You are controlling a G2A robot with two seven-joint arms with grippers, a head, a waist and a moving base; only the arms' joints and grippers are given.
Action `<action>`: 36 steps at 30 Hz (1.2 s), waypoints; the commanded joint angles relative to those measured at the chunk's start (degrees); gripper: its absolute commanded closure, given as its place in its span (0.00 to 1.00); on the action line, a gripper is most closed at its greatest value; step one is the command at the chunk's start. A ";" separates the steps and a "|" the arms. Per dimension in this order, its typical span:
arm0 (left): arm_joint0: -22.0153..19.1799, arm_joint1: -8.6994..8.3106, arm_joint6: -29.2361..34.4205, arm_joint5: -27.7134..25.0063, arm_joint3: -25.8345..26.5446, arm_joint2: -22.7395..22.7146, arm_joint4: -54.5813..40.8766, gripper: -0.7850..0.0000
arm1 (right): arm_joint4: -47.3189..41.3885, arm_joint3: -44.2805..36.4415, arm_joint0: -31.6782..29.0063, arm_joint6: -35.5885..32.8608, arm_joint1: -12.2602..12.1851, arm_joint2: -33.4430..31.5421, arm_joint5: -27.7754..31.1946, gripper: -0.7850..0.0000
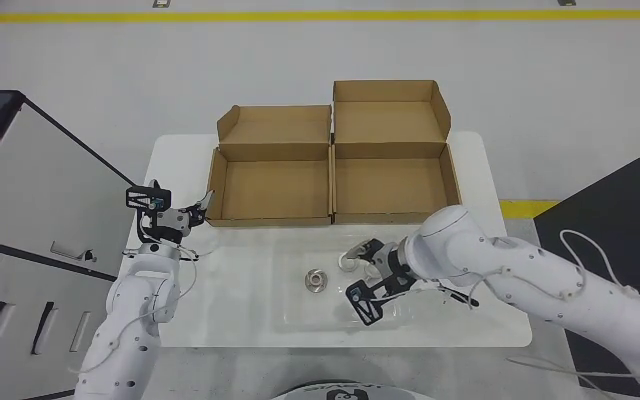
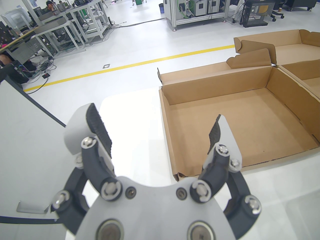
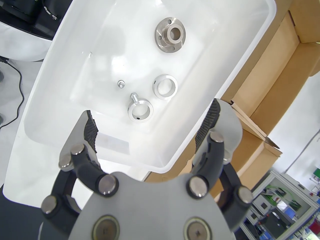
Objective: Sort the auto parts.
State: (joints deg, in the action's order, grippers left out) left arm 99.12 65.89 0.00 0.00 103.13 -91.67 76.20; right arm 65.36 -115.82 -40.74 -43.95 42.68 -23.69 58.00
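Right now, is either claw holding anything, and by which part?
Nothing is held: the left gripper and right gripper are both open and empty.

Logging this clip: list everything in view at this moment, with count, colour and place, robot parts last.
table: one, white, under everything
cardboard boxes: two, brown, open and empty, side by side at the table's far side
tray: one, clear plastic, on the table in front of the boxes
flanged hub: one, silver, in the tray
ring collars: two, silver, in the tray, close together
screws: two, silver, in the tray; one loose, one against a collar
left gripper: one, grey and black, fingers open, by the left box
right gripper: one, grey and black, fingers open, above the tray
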 commanded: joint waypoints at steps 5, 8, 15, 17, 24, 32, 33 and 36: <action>0.00 0.00 0.00 0.00 0.00 0.00 0.00 0.00 | -0.66 1.82 1.18 -0.92 0.57 1.90 0.00 0.00; 0.00 0.00 0.00 0.00 0.00 0.00 0.00 0.00 | -0.69 2.67 1.50 -1.14 0.71 2.59 0.00 0.00; 0.00 0.00 0.00 0.00 0.00 0.00 0.00 0.00 | 0.08 4.84 1.44 -0.31 1.17 3.07 -0.14 0.00; 0.00 0.00 0.00 0.00 0.00 0.00 0.00 0.00 | 0.58 5.34 1.22 0.01 1.39 3.08 -0.51 0.00; 0.00 0.00 0.00 0.00 0.00 0.00 0.00 0.00 | 1.18 6.72 0.36 0.91 2.15 3.17 -1.43 0.00; 0.00 0.00 0.00 0.00 0.00 0.00 0.00 0.00 | 1.84 8.07 -0.53 1.04 2.74 3.21 -1.28 0.00; 0.00 0.00 0.00 0.00 0.00 0.00 0.00 0.00 | 1.90 8.19 -0.61 1.09 2.78 3.15 -1.22 0.00; 0.00 0.00 0.00 0.00 0.00 0.00 0.00 0.00 | 2.21 8.58 -0.88 1.13 2.88 2.96 -1.05 0.00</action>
State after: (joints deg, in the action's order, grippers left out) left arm 99.12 65.89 0.00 0.00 103.13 -91.67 76.20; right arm 67.48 -107.35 -41.53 -42.84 45.53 -20.68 56.92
